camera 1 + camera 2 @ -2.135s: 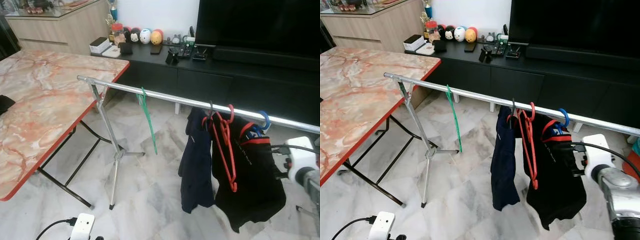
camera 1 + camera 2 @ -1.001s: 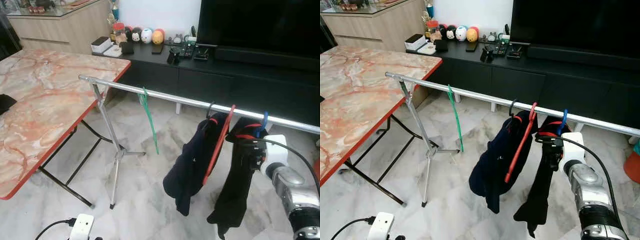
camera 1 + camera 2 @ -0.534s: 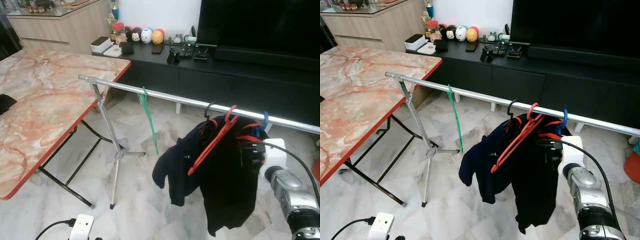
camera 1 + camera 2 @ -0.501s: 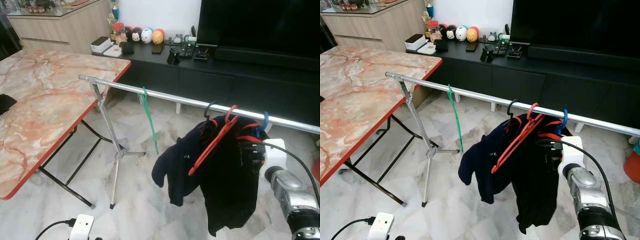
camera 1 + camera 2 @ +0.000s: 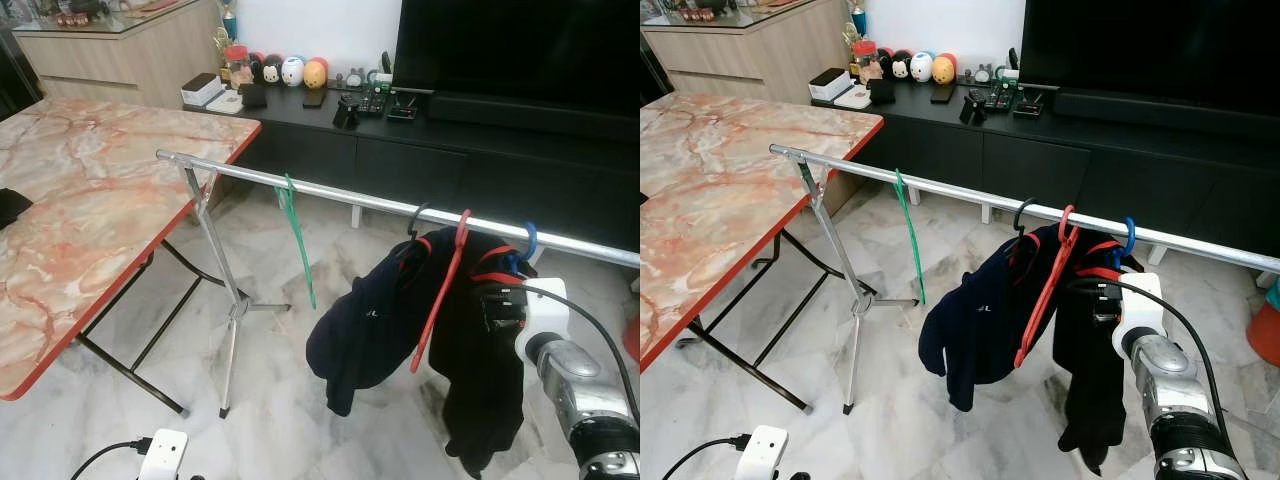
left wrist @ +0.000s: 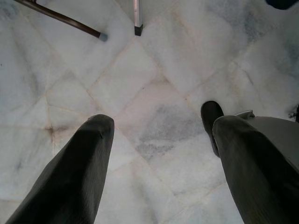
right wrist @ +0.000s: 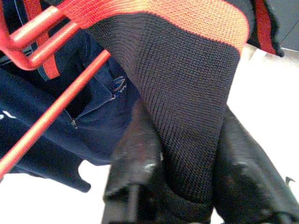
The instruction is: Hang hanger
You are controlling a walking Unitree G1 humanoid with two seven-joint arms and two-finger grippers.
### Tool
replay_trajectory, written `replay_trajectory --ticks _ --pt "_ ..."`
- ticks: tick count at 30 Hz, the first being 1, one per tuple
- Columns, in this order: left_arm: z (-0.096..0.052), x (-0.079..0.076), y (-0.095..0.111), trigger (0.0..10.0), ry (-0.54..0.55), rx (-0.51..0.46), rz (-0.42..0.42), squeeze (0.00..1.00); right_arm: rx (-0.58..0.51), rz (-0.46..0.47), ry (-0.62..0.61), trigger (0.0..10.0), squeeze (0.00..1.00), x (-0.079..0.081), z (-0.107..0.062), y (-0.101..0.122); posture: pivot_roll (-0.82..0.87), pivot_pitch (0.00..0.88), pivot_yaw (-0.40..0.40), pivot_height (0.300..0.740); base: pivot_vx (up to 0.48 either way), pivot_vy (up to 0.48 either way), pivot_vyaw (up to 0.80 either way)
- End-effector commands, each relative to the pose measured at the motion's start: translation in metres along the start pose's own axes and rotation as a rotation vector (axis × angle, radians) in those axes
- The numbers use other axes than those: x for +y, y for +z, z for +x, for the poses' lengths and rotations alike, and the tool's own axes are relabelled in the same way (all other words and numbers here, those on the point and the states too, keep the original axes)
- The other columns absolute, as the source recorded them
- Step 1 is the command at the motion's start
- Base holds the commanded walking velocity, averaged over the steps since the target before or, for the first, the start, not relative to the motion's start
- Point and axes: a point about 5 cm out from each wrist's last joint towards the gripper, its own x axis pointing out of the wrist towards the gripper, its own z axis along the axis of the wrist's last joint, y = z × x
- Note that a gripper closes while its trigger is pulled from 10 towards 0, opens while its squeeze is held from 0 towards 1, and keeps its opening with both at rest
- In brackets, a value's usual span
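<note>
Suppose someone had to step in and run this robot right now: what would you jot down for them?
Right gripper: jaws shut on the black garment with red trim, beside the red hanger.
Left gripper: idle, jaws open, pointing at the marble floor.
Rail: green hanger, navy garment, red hanger and blue hanger are all hooked on.
Left to do: release the garment and withdraw the arm, probably.

Your right gripper [image 7: 189, 154] is pinching the black knit garment [image 7: 187, 102] with its red band between both fingers, the red hanger [image 7: 51, 109] crossing upper left.
</note>
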Motion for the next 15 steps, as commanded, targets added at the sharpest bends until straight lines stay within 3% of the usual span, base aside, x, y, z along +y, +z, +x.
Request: replay_trajectory --ticks 1,15 --pt "-0.0012 -0.0008 -0.0070 10.0 -0.004 0.029 0.005 0.00 -0.023 -0.002 0.009 0.0 0.00 0.0031 0.0023 0.0068 0.01 0.000 0.065 0.740 0.000 0.000 0.00" --pt "-0.0014 -0.0008 -0.0076 10.0 -0.005 0.031 0.006 0.00 -0.063 0.007 0.011 0.0 0.00 0.0089 0.0048 0.0095 0.02 0.000 0.065 0.740 0.000 0.000 0.00"
